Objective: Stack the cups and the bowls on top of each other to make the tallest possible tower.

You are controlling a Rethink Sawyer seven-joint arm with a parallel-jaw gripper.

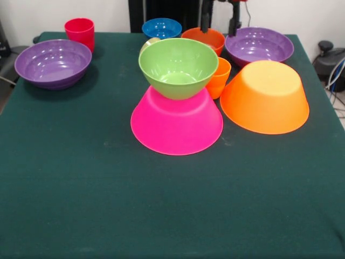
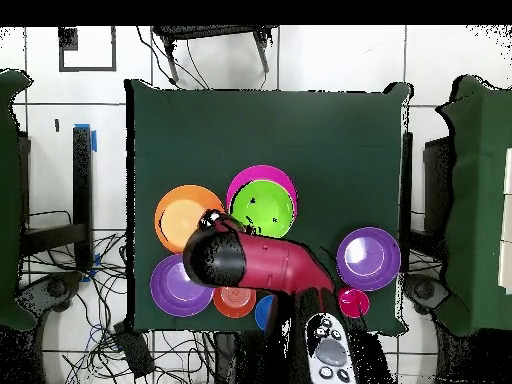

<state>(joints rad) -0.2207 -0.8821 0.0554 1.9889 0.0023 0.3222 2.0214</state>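
A large pink bowl (image 1: 177, 129) lies upside down mid-table, and a green bowl (image 1: 178, 67) (image 2: 265, 205) sits upright on its base. Right of them a large orange bowl (image 1: 265, 97) (image 2: 180, 215) is upside down. An orange cup (image 1: 221, 75) stands between these, and a pale yellow cup (image 1: 149, 43) peeks out behind the green bowl. At the back are a blue bowl (image 1: 161, 27), an orange-red bowl (image 1: 205, 38) and a purple bowl (image 1: 259, 46). A second purple bowl (image 1: 53, 62) and a red cup (image 1: 80, 31) stand far left. My gripper (image 1: 219, 27) hangs open and empty above the orange cup.
In the overhead view my red arm (image 2: 270, 262) covers part of the bowls near the robot's side of the dark green table (image 2: 330, 130). Cables and chairs lie beyond the table's edges.
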